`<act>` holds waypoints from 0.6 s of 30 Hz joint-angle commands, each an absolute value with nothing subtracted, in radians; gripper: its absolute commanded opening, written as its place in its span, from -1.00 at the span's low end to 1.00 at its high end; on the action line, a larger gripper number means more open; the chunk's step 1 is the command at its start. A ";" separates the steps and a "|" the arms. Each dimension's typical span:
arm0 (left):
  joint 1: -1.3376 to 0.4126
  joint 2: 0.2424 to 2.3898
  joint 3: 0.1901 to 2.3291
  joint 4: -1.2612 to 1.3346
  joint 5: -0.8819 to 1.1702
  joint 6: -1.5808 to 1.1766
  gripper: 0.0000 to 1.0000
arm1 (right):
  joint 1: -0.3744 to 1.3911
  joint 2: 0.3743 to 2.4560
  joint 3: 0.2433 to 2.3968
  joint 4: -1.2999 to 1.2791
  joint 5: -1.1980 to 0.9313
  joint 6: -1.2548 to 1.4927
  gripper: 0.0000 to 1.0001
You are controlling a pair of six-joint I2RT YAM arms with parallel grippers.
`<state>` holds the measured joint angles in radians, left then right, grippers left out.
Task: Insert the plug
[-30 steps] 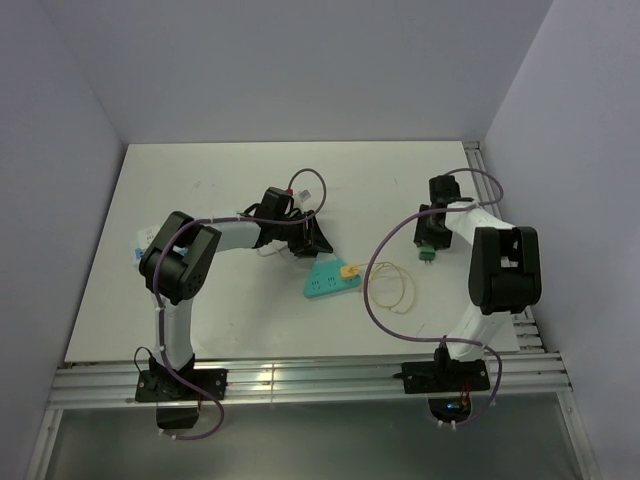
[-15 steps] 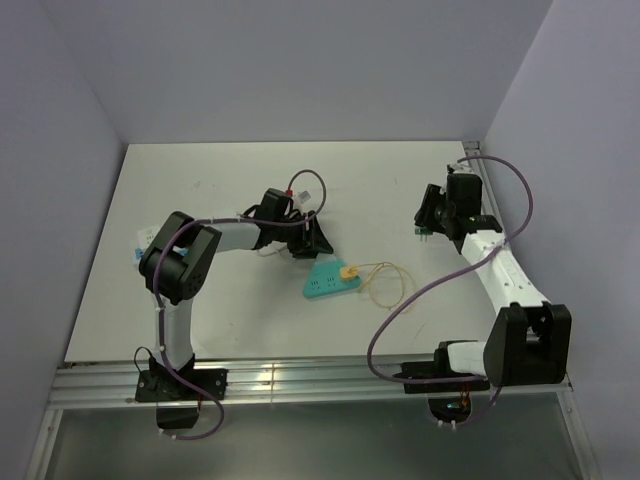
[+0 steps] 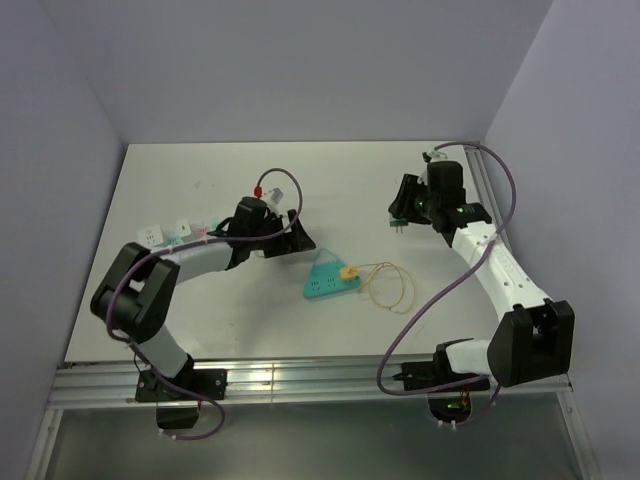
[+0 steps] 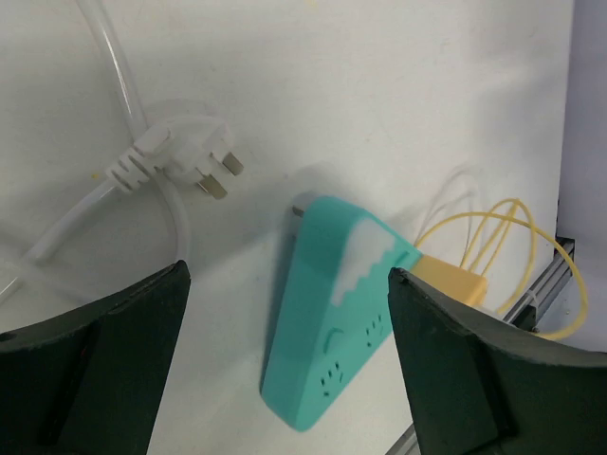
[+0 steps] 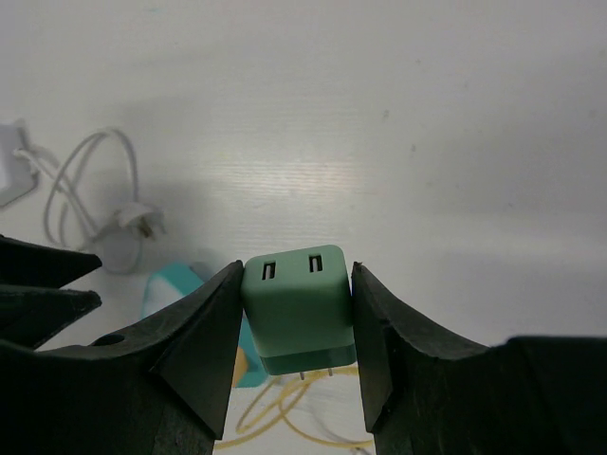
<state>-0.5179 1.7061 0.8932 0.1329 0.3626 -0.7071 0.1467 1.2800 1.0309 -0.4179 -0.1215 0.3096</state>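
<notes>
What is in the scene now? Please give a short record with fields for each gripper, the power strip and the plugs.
left gripper: open, empty, next to the power strip
right gripper: shut on green charger, prongs pointing away from the wrist
power strip: teal, triangular, flat on the table
yellow plug: at the strip's edge, yellow cable looped beside it
white plug: loose, apart from the strip

A white plug point(image 4: 178, 165) with brass pins lies flat on the white table point(image 4: 379, 85) in the upper left of the left wrist view. Its pale cable point(image 4: 112, 62) curves off towards the top and left edges. Right of centre in the top view lies a looped yellow cable point(image 3: 392, 287).
</notes>
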 commanded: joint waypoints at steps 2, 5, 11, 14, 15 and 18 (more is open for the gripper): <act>-0.529 1.476 0.789 0.334 0.273 -0.606 0.77 | 0.225 1.331 1.134 -0.417 -0.126 0.397 -0.37; -0.569 1.381 0.723 0.431 0.261 -0.574 0.80 | 0.287 1.329 1.135 -0.364 -0.086 0.471 -0.37; -0.623 1.256 0.604 0.606 0.242 -0.565 0.85 | 0.423 1.295 1.080 -0.193 -0.006 0.673 -0.36; -0.635 1.198 0.554 0.675 0.232 -0.548 0.82 | 0.498 1.319 1.101 -0.170 0.032 0.747 -0.40; -0.638 1.183 0.542 0.687 0.223 -0.543 0.82 | 0.530 1.325 1.107 -0.167 0.044 0.765 -0.39; -0.660 1.140 0.512 0.696 0.189 -0.515 0.82 | 0.574 1.365 1.135 -0.161 0.067 0.816 -0.39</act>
